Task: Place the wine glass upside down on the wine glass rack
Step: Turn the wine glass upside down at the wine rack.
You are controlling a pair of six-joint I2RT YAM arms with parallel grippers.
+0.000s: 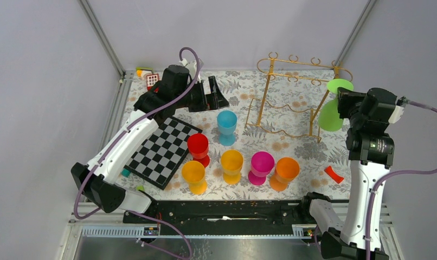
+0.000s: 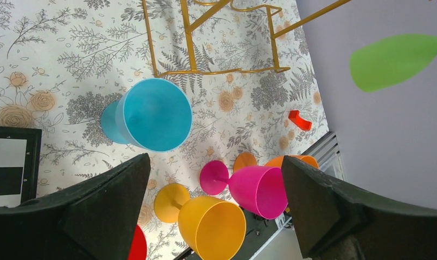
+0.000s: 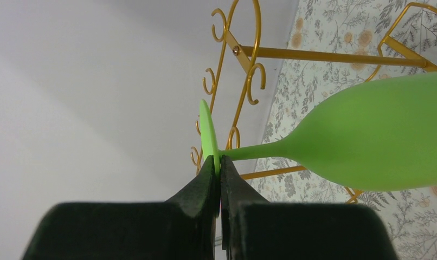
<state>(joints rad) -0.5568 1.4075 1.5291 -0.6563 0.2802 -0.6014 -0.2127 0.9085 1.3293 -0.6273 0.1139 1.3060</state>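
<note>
The green wine glass (image 1: 330, 116) is held by its flat foot (image 3: 207, 130) in my right gripper (image 1: 344, 96), which is shut on the foot's rim (image 3: 219, 162). The foot is up beside the right end of the gold wire rack's (image 1: 300, 63) top rail, and the bowl (image 3: 379, 141) hangs lower, in front of the rack's right post. The rack's curled hooks (image 3: 254, 81) are just behind the foot. I cannot tell whether the foot touches the rail. My left gripper (image 1: 212, 96) is open and empty above the back left of the table, its jaws wide (image 2: 215, 162).
Several plastic goblets stand upright mid-table: blue (image 1: 226, 125), red (image 1: 198, 147), two yellow (image 1: 231, 165), magenta (image 1: 261, 167), orange (image 1: 286, 172). A checkerboard (image 1: 162, 150) lies at the left. A small red piece (image 1: 333, 174) lies by the right arm. Grey walls close in on both sides.
</note>
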